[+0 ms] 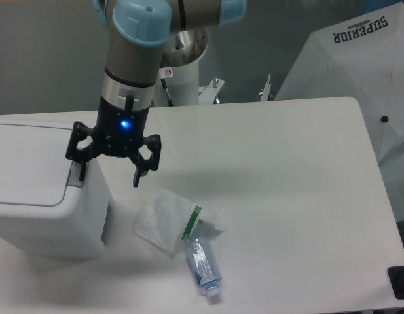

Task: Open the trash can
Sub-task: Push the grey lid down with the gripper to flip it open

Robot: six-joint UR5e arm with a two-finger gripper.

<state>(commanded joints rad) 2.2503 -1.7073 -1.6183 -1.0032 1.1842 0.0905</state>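
**One bin, lid down, fingers spread at its tab**

One white trash can (38, 196) sits at the table's left edge, its flat lid (28, 160) closed. You have the gripper (109, 171) over its right rim with fingers spread wide and holding nothing; one fingertip (81, 171) is at the grey push tab (75, 175), the other hangs beyond the bin's side. Just right of the bin lies a thin white plastic bag (169, 219) with a green strip, and a blue-and-white tube (204, 263) touches it on the white table (287, 196).
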